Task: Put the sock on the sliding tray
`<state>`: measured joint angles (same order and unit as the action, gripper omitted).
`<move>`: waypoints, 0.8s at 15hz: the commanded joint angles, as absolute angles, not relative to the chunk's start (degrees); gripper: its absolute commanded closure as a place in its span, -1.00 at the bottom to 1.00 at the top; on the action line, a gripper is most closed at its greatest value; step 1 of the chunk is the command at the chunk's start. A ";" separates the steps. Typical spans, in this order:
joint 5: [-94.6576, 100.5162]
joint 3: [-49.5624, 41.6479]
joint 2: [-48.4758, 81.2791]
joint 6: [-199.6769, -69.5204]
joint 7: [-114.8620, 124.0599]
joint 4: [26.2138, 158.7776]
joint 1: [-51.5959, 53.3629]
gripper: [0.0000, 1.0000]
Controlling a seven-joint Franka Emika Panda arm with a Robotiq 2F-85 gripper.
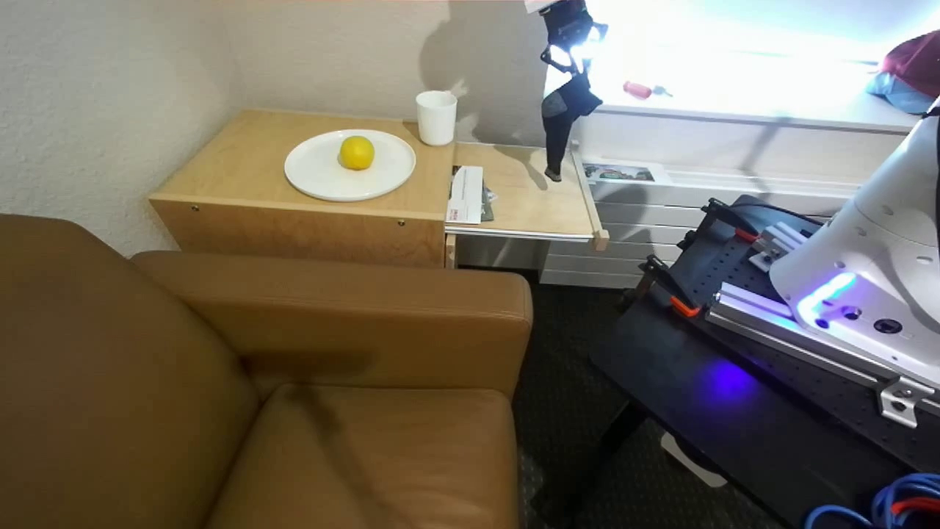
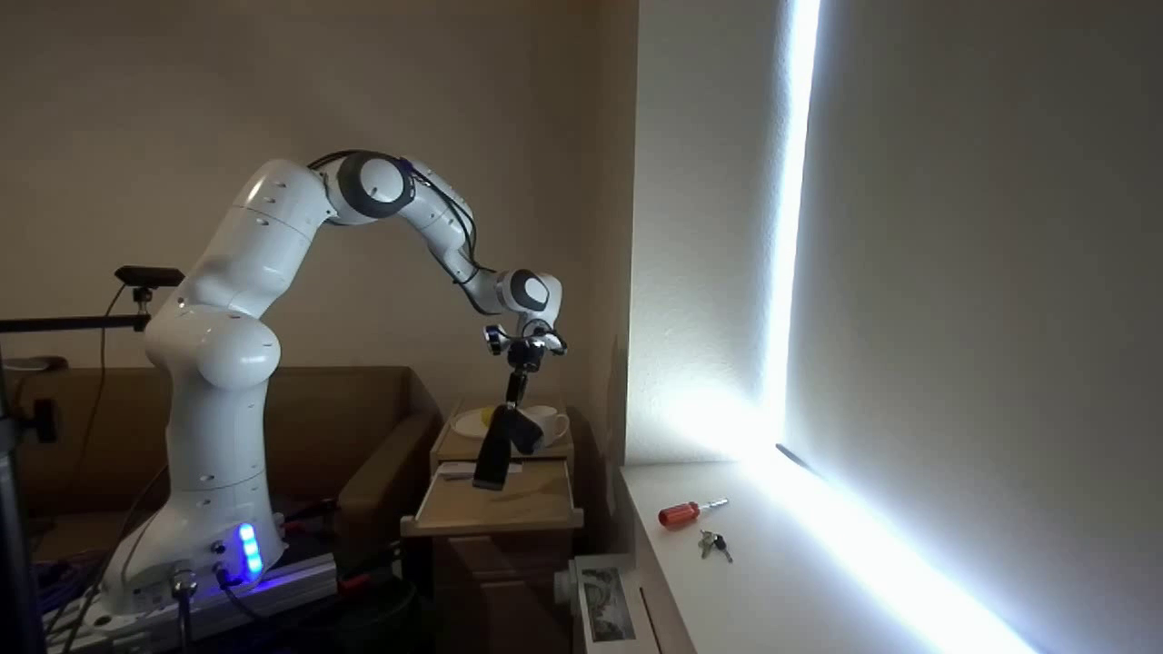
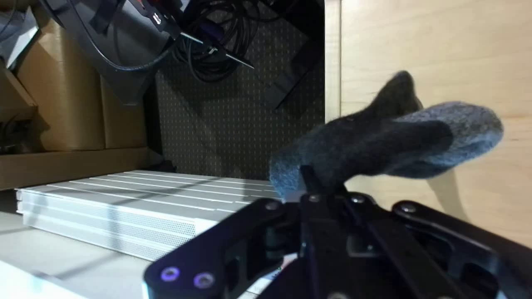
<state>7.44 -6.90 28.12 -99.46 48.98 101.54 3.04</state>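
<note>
The white, rounded arm (image 2: 250,263) has dark grey rings (image 2: 352,193) around oval caps (image 2: 382,180), black cables (image 2: 461,211), a blue strip (image 2: 249,549) glowing at the right of its base (image 2: 173,538) in an exterior view, and a black gripper (image 3: 321,186) with round screws (image 3: 408,207).

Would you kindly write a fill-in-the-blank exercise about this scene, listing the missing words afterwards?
The hand holds a limp, dark ____, made for a foot.
The round object on the plate is ____ in colour.
Beside the keys lies a ____-handled tool.
Of the mug and the plate, the ____ stands nearer the sliding tray.

Missing words: sock; yellow; red; mug.
</note>
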 commanded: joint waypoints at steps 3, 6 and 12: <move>7.48 -6.93 28.17 -99.21 48.99 101.27 2.93 0.89; 3.00 -5.55 31.27 -97.83 44.65 98.96 0.83 0.97; -11.17 -3.84 35.89 -100.63 41.27 99.24 0.57 0.97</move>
<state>-7.58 -4.61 33.51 -99.56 42.36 100.41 1.28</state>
